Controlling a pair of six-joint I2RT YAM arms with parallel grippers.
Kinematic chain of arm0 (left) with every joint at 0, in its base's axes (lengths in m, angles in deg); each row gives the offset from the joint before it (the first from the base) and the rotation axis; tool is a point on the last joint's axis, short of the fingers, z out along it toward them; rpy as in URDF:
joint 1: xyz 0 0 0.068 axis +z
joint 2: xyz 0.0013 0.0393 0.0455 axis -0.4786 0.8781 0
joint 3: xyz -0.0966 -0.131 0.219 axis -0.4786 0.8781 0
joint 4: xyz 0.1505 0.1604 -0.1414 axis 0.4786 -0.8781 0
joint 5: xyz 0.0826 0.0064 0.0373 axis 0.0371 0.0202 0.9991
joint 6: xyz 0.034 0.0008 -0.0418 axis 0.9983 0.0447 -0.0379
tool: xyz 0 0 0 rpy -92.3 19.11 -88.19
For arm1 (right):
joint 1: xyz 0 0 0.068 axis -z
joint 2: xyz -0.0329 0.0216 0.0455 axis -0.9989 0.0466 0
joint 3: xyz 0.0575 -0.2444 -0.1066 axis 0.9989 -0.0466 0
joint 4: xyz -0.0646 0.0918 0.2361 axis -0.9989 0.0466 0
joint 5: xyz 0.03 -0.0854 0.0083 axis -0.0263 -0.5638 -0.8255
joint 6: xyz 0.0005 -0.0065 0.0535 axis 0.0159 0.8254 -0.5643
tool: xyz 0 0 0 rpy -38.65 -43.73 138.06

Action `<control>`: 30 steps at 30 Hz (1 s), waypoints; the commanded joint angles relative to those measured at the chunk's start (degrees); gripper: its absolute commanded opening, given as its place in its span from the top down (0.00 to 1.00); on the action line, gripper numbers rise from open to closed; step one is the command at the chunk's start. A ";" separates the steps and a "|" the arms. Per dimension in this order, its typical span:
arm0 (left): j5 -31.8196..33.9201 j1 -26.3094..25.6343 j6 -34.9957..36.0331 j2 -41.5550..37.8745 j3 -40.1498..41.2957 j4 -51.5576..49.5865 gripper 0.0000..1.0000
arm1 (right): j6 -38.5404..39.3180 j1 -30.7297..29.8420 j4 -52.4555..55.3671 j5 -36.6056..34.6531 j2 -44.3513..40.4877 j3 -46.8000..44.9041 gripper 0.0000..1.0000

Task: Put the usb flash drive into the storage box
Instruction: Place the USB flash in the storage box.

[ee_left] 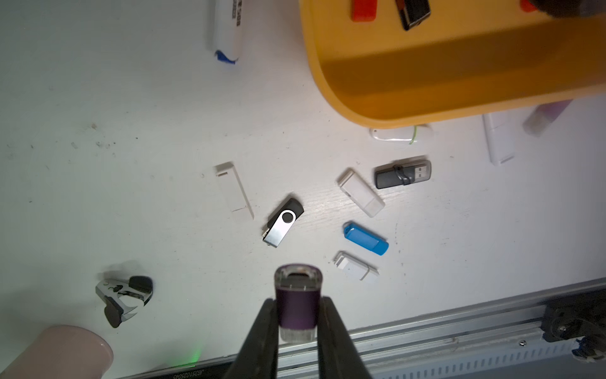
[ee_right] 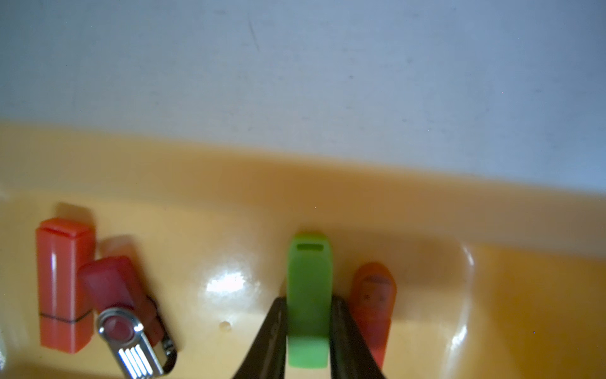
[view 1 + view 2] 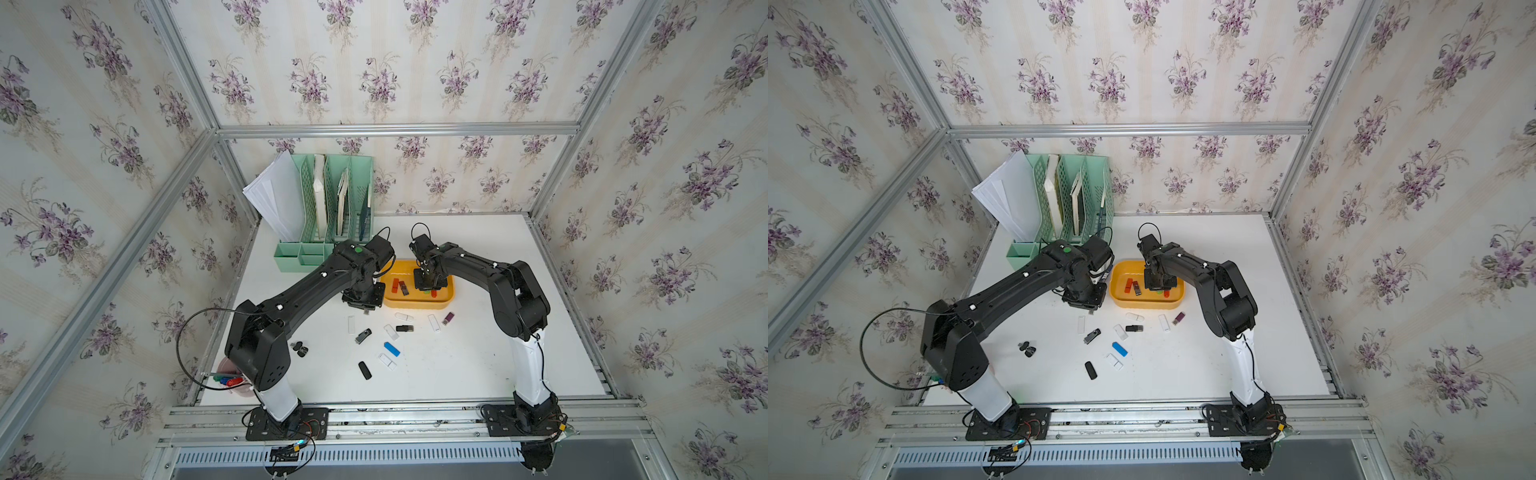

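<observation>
The yellow-orange storage box (image 3: 415, 306) (image 3: 1142, 304) lies mid-table. My right gripper (image 3: 428, 286) (image 2: 308, 300) reaches down inside it, jaws against both sides of a green usb flash drive (image 2: 308, 269) that rests low on the box floor (image 2: 196, 170). Beside it in the box lie a red drive (image 2: 62, 282), a dark red swivel drive (image 2: 124, 305) and an orange one (image 2: 372, 305). My left gripper (image 3: 365, 308) (image 1: 297, 302) hovers by the box's left end, shut on a purple drive with clear ends (image 1: 296, 288). Several drives lie loose on the table, among them a blue one (image 3: 391, 349).
A mint-green file organizer (image 3: 328, 208) with papers stands at the back left. A pink cup of markers (image 3: 230, 380) sits at the front left corner, partly under my left arm. A staple remover (image 3: 300, 349) and a white marker (image 1: 226, 29) lie on the table.
</observation>
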 commanded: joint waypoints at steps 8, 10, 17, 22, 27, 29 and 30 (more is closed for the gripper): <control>-2.10 0.02 3.34 7.48 -11.22 -2.02 0.76 | -1.13 0.28 1.52 -2.68 -6.42 0.74 0.61; -2.72 0.02 3.74 9.32 -13.11 -1.97 0.75 | -1.94 0.51 1.71 -3.39 -10.52 -0.41 0.60; -6.97 0.00 5.24 18.33 -22.58 -0.80 0.76 | -4.51 5.81 2.81 -3.71 -26.30 -9.80 0.59; -9.46 -0.05 5.96 26.75 -32.37 -0.82 0.75 | -6.17 9.68 2.74 -2.77 -35.69 -18.94 0.59; -12.13 -0.16 6.08 35.25 -41.61 -0.37 0.75 | -7.80 11.57 2.31 -0.76 -41.43 -25.36 0.59; -12.49 -0.08 6.16 38.28 -44.25 -0.04 0.75 | -8.46 11.53 2.28 -0.21 -42.26 -26.51 0.59; -12.91 -0.03 6.34 39.35 -45.23 0.52 0.74 | -8.66 11.57 2.11 0.21 -42.57 -27.03 0.59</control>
